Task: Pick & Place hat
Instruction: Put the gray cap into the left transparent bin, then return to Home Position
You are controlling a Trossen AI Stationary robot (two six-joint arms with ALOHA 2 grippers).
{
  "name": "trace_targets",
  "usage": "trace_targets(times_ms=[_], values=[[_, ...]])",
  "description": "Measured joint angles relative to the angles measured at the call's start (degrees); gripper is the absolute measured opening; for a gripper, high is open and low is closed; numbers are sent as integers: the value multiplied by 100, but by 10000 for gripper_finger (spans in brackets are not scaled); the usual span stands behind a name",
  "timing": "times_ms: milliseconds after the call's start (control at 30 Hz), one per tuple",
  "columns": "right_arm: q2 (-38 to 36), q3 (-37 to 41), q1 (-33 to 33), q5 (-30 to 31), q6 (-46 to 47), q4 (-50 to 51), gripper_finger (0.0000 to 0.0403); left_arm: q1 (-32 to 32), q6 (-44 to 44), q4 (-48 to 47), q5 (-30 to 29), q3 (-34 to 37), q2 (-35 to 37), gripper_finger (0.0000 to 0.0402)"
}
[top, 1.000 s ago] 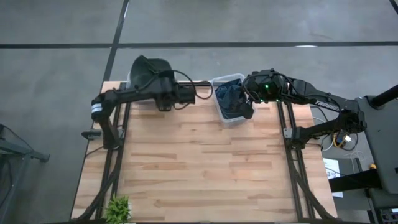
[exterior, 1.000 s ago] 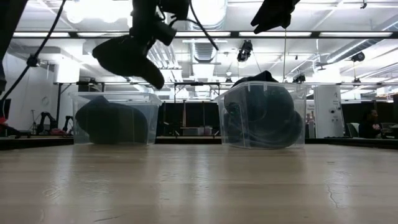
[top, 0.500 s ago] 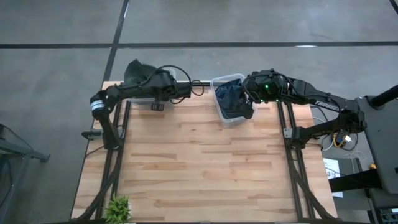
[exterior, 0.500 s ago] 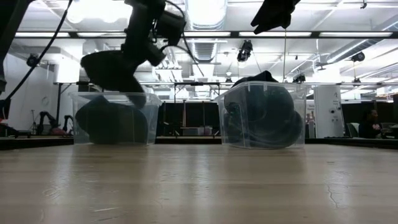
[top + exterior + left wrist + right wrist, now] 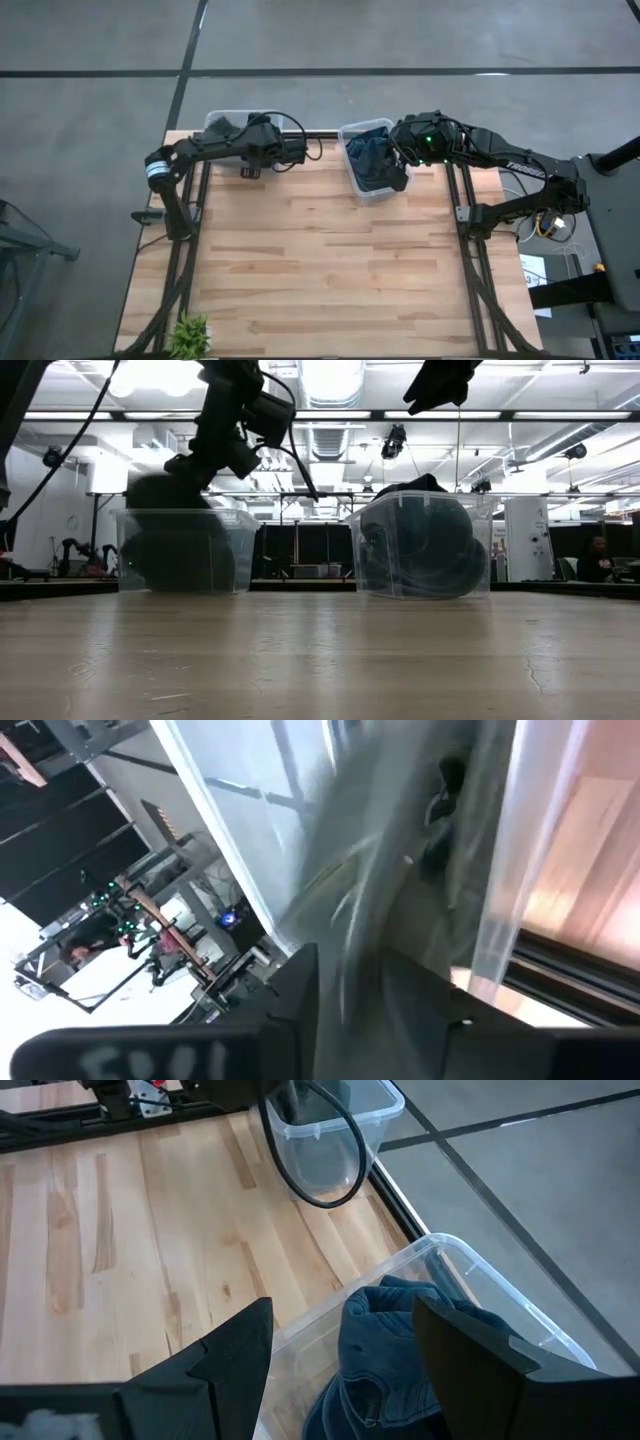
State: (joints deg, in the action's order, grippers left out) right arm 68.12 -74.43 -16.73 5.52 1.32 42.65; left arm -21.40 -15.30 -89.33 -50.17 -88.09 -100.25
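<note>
A dark hat (image 5: 222, 125) (image 5: 158, 490) sits at the mouth of the clear left bin (image 5: 212, 120) (image 5: 185, 550) on the table's far edge. My left gripper (image 5: 250, 138) (image 5: 205, 455) is just above that bin's rim, opening to let go of the hat. Its wrist view is blurred and shows the bin's wall (image 5: 500, 850), the dark hat and the room beyond. My right gripper (image 5: 400, 152) (image 5: 345, 1335) hangs open above the clear right bin (image 5: 358, 185) (image 5: 425, 545) (image 5: 440, 1255), which is full of dark blue hats (image 5: 400, 1340). My left gripper is letting go of the hat from above, slanting toward the table's far left corner. The place of contact is hidden by the gripper and by blur. The hat sits below the fingers, its lower part inside the bin's mouth (image 5: 170, 512).
Both bins stand side by side at the far edge, with bare wooden tabletop (image 5: 330, 260) on the near side of them. A small green plant (image 5: 190, 335) stands at the near left corner. Black cables (image 5: 320, 1150) loop off the left arm.
My left gripper has moved toward the table's far left corner and down, and is now opening to let go of the hat. The hat has gone from hanging clear above the left bin to sitting in its mouth. My right arm has kept still.
</note>
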Motion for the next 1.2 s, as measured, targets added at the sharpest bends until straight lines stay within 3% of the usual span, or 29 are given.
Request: trace_targets(times_ms=[300, 433, 667, 767, 833, 900, 1000, 1200], values=[[0, 79, -1, 0, -8, -15, 233, 92, -56, -66, -720, -246, 0, 123], [2, 168, 0, 2, -24, -9, 233, 179, 201, -66, -661, -559, 0, 124], [2, 202, -2, 41, -8, -17, 220, 447, 1107, 77, 1223, -1488, 11, 109], [2, 252, 23, 39, 0, -26, 182, 609, 1325, 364, 2190, -1766, 107, 80], [2, 312, 40, 36, -4, -74, 142, 747, 1338, 641, 2525, -1823, 241, 52], [2, 360, 81, 32, -32, -133, 92, 882, 1263, 996, 2763, -1794, 418, 18], [2, 436, 179, 28, -178, -321, 24, 1015, 1244, 1728, 3392, -1654, 713, 6], [-146, 718, 476, -20, -256, -1081, 8, 1357, 1292, 3965, 4572, -662, 1573, 1]])
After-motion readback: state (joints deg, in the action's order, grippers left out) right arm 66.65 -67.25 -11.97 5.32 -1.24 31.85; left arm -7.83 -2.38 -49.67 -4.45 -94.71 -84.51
